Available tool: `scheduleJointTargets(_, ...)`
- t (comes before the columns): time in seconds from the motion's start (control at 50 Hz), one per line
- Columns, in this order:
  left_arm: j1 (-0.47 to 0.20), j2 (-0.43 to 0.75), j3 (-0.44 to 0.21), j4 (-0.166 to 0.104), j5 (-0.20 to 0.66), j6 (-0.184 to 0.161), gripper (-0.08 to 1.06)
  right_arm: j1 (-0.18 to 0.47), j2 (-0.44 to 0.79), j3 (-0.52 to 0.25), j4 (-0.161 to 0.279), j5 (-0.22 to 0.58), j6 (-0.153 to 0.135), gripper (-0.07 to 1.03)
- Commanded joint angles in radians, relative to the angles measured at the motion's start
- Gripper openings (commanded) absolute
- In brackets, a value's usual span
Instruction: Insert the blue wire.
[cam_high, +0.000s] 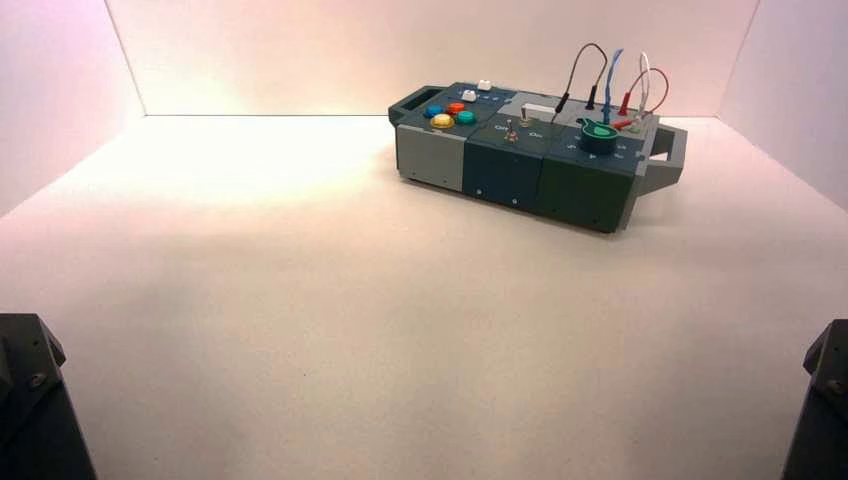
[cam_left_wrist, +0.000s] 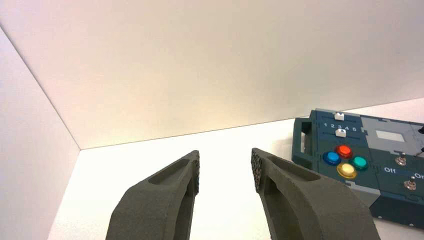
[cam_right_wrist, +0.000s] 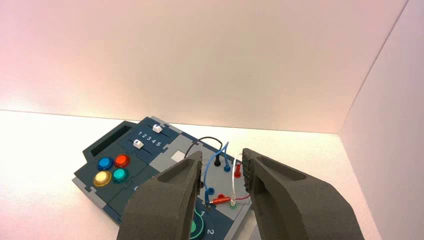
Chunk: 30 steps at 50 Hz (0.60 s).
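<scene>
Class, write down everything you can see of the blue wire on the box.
The blue wire is a thin, light-blue lead that looks plastic-coated, arching above the grey panel at the box's right end, beside the black, red and white wires. Each end carries a darker blue plug standing at the panel. No pincer touches it.

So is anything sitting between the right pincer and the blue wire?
Nothing visible. The right pincer is open and faces the blue wire across bare table. The black wire, red wire and white wire crowd closely around it on the box.
</scene>
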Motion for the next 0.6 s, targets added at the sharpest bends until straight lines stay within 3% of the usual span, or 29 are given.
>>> scheduleJointTargets(0.02,0.003,-0.005,-0.015,0.003,-0.011,-0.002,0.56,-0.005,-0.005,-0.015,0.003,-0.012,0.002,0.44)
scheduleJointTargets(0.44,0.003,-0.005,-0.015,0.008,-0.006,0.009,0.56,-0.003,-0.002,-0.008,0.003,-0.006,0.002,0.44)
scheduleJointTargets(0.6,-0.018,-0.005,-0.031,0.012,0.026,0.011,0.56,0.002,-0.006,-0.058,0.003,0.114,0.002,0.44)
